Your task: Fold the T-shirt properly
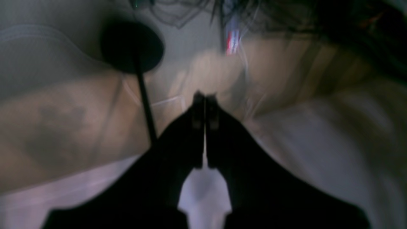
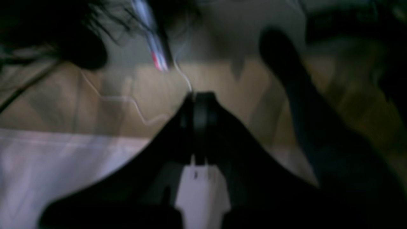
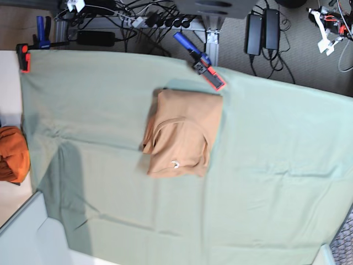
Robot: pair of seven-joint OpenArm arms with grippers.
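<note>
Sage-green cloth (image 3: pixel 83 110) spread wide over the worktop, well apart from both my end effectors. Upon it the T-shirt (image 3: pixel 185 141) lay in a compact bundle, collar showing, outside either wrist view. My left end effector (image 1: pixel 204 97) was closed on nothing, and my right end effector (image 2: pixel 202 97) was likewise shut and empty. I judged the folding essentially finished. One flap jutted out towards my right end effector's side; if neatness demanded more, the next move was a light tuck there; otherwise, I needed only to remain clear.
</note>
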